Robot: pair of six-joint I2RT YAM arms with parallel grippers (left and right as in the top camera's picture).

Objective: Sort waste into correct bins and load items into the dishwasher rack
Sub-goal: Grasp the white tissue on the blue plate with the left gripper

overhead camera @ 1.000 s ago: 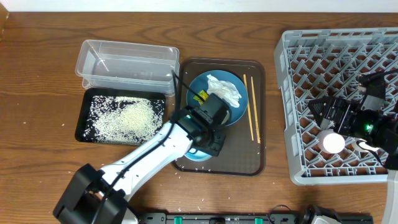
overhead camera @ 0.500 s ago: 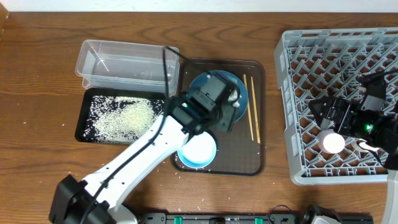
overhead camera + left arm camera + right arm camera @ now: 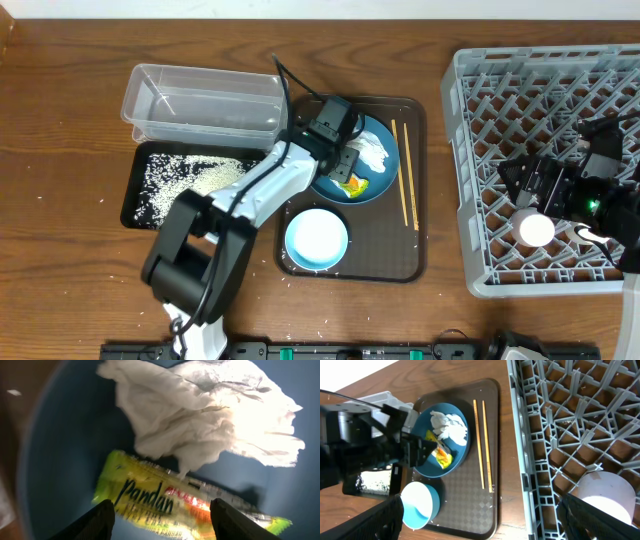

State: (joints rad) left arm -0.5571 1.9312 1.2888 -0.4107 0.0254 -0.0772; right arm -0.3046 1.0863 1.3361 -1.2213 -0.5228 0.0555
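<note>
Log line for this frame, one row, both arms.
left gripper: open, over wrapper on blue plate | tissue: on plate, beside wrapper | right gripper: open, above rack | white cup: in rack

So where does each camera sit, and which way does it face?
Overhead: above the wooden table, facing down; left arm and right arm show.
Left wrist: on the left gripper, close over the round blue plate, crumpled white tissue and green-yellow snack wrapper; open fingertips show.
Right wrist: on the right gripper, over the grey lattice crate, facing down; fingertips show.
Shared: all see that plate.
</note>
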